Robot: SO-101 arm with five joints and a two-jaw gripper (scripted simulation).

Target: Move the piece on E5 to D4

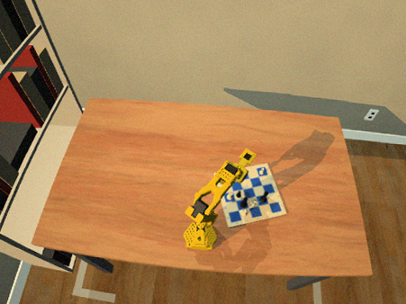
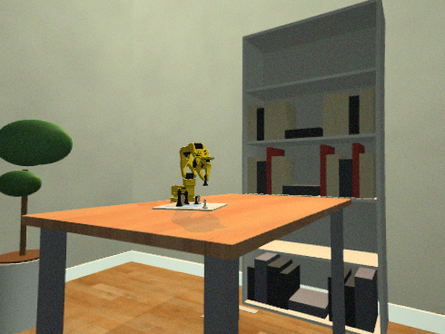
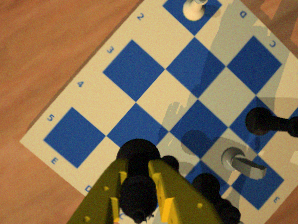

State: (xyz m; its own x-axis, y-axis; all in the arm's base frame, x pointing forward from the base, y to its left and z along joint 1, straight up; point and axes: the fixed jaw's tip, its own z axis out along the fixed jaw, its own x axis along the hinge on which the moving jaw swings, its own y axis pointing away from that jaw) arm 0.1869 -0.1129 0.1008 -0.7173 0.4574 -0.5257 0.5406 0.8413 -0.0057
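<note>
A small yellow robot arm (image 1: 214, 190) rises from its base, bends at the elbow and points its wrist downward. Its gripper (image 3: 140, 192) hangs in the air, jaws clamped on a black chess piece (image 3: 138, 172).
</note>
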